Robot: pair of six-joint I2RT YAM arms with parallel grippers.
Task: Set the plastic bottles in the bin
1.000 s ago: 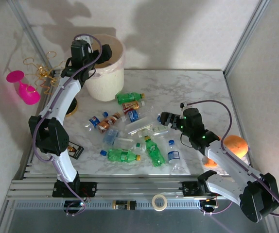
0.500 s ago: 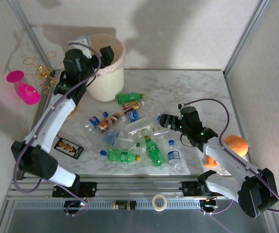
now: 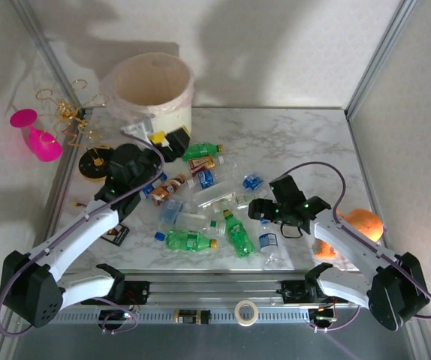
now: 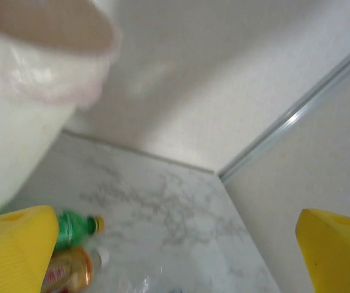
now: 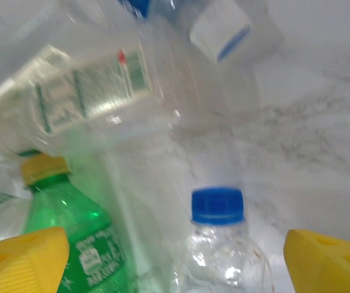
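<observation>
Left gripper [image 3: 169,140]: jaws spread wide with nothing between them. The yellow pads [image 4: 16,250] sit in the two lower corners of the left wrist view, with a green and a copper-brown bottle showing beside the left pad, on the marble far below.
Around the left gripper: it hangs by the foot of the bin [image 3: 187,86], at the bin's 5 o'clock. A green bottle [image 3: 200,151] lies just at its 3 o'clock. A copper-brown bottle [image 3: 204,163] lies just beside that one, at its 6 o'clock.
Right gripper [image 3: 257,210]: jaws wide and gripping nothing. In the right wrist view a blue-capped clear bottle [image 5: 217,244] lies in the gap, apart from both pads.
Around the right gripper: a yellow-capped green bottle [image 5: 71,244] lies at 9 o'clock of the blue-capped one. A clear bottle with a green-and-white label [image 5: 96,91] lies at its 11 o'clock.
Plastic bottles [image 3: 215,196]: a loose heap on the worktop [image 3: 313,142], between the two grippers and at 5 o'clock from the bin. Another green bottle on its side [image 3: 188,240] lies at the heap's 7 o'clock.
Bin: upright at the worktop's 11 o'clock corner, its liner folded over the rim.
Other things: a pink wine glass [image 3: 39,136] stands at the bin's 9 o'clock, beyond the worktop's left edge. A round orange object [image 3: 362,223] lies at the right gripper's 3 o'clock, partly behind the right arm.
</observation>
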